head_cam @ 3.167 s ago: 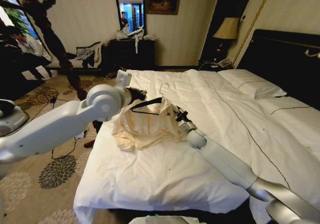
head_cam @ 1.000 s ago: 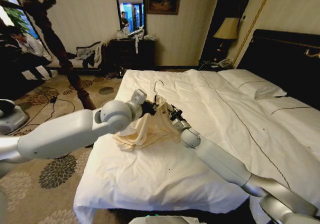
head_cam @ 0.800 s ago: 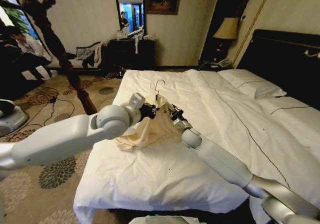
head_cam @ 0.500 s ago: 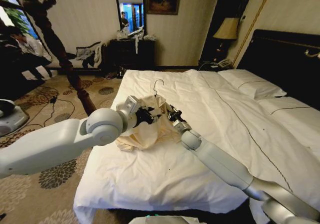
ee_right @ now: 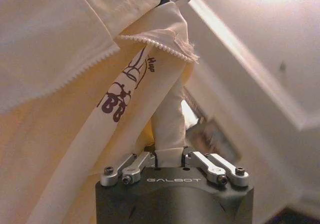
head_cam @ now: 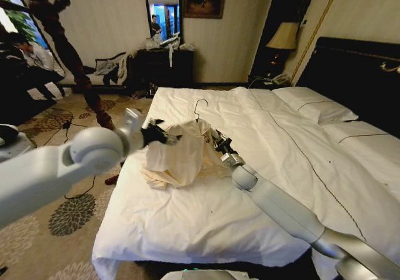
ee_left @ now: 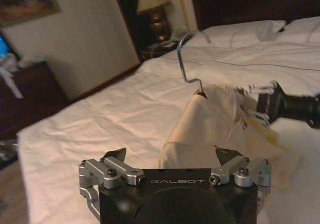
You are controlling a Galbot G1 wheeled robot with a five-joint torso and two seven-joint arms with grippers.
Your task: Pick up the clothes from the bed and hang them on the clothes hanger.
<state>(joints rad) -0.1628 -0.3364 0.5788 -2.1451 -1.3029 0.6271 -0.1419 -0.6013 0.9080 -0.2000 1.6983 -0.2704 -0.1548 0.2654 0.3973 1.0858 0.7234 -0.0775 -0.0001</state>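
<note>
Cream garment (head_cam: 181,155) draped over clothes hanger (head_cam: 199,108), sitting on bed (head_cam: 262,186) near the foot-end left edge, bottom bunched on the white sheet. Silvery wire hook poking up out of the neck opening; black hanger body hidden under fabric. Dark purple print visible on one strap in right wrist view (ee_right: 117,101).

Right gripper (head_cam: 217,137) at the garment's right shoulder, fingers pressed together, pinching a fold of cream strap (ee_right: 169,134) that runs up toward the hanger. Right arm stretched across the sheet from lower right.

Left gripper (head_cam: 164,134) at the garment's upper left side, jaws spread wide, holding nothing; fabric just ahead of the fingertips (ee_left: 226,160) in left wrist view, contact unclear. Left arm coming in from the left over the carpet.

White pillows (head_cam: 315,108) at the head end against dark headboard (head_cam: 356,74), well apart from the garment. No containers in view.
</note>
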